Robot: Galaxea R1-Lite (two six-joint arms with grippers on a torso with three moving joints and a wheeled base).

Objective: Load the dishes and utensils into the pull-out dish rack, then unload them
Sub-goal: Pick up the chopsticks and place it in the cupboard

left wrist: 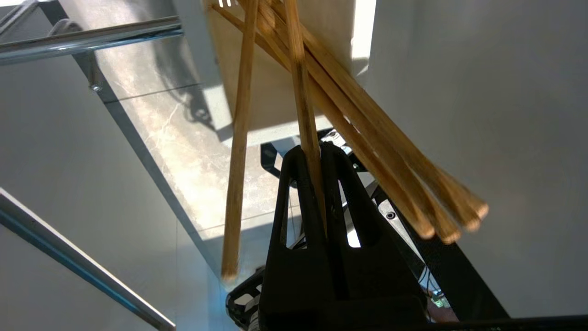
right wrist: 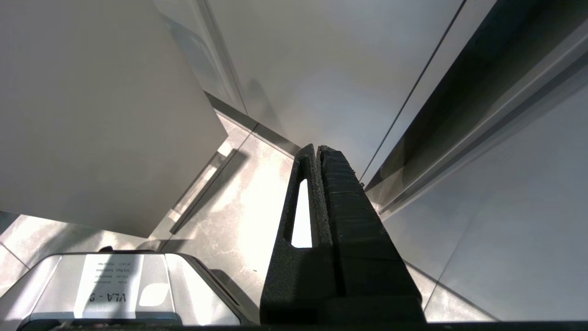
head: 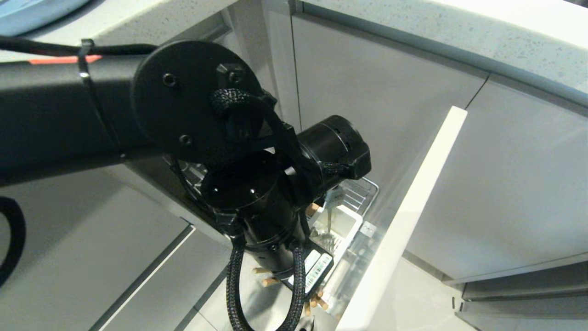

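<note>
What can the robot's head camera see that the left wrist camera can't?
Only the head view: the white utensil caddy with a silver utensil standing in it, the rack's pale front panel, the countertop, and the left arm's black body hiding its own end effector.

Only the left wrist view: the left end effector shut on one chopstick, a second chopstick beside it, and a bundle of chopsticks apart from them.

Both: wooden chopsticks and chrome rack wire.

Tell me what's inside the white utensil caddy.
A silver utensil stands in the white utensil caddy, and wooden chopstick ends show beside the left arm, which covers the rest of it.
</note>
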